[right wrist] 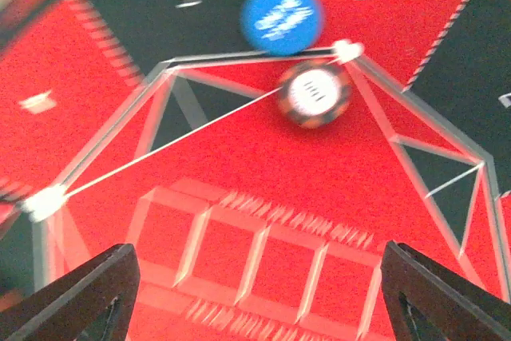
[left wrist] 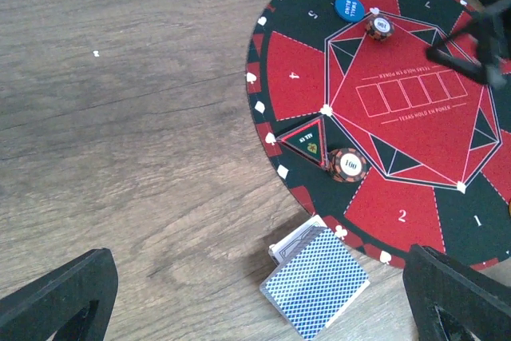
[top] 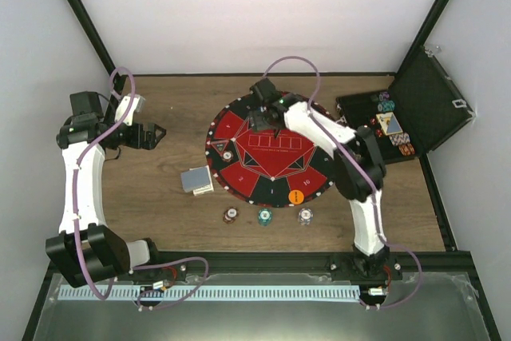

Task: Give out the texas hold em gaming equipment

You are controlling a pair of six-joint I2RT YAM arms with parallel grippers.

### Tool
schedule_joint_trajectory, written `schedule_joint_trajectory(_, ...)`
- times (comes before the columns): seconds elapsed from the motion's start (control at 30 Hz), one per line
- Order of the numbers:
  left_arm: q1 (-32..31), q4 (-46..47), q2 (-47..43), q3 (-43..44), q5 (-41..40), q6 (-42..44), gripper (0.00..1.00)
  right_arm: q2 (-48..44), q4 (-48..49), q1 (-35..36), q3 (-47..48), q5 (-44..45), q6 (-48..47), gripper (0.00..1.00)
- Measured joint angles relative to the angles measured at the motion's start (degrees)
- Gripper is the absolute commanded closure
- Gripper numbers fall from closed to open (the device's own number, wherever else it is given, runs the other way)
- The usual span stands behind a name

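Observation:
A round red and black poker mat (top: 271, 167) lies mid-table. A blue-backed card deck (top: 196, 180) sits off its left edge and also shows in the left wrist view (left wrist: 315, 281). A red chip (top: 231, 215), a teal chip (top: 265, 216) and a white chip (top: 305, 215) lie in a row on the wood in front of the mat. An orange chip (top: 295, 196) lies on the mat's near rim. A blue chip (right wrist: 281, 18) and a dark "100" chip (right wrist: 316, 93) lie on the mat's far part. My right gripper (right wrist: 259, 301) hovers open above the mat there. My left gripper (top: 156, 135) is open and empty, left of the mat.
An open black case (top: 437, 105) stands at the right with more chips and cards in its tray. Another "100" chip (left wrist: 349, 165) lies by the mat's "all in" triangle. Dark frame rails run along the table's back corners.

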Motion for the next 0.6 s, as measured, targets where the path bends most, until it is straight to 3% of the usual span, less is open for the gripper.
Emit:
schedule_joint_trajectory(0.1, 0.0, -0.11, -0.17, 0.0, 0.07, 0.0, 0.0, -11.47, 3.23, 7.21, -11.37, 0.02, 1.86, 0.08)
schedule_joint_trajectory(0.23, 0.0, -0.22, -0.55, 0.0, 0.22, -0.02, 0.0, -19.76, 6.08, 19.17, -21.9, -0.94, 5.38, 0.02)
schedule_joint_trajectory(0.4, 0.0, -0.37, -0.81, 0.0, 0.24, 0.0, 0.0, -19.65, 5.88, 32.2, -28.26, -2.95, 10.01, 0.0)
schedule_joint_trajectory(0.6, 0.0, -0.66, -1.11, 0.0, 0.22, 0.31, 0.0, -15.5, 5.79, 36.72, -28.81, -3.76, 13.6, 0.01)
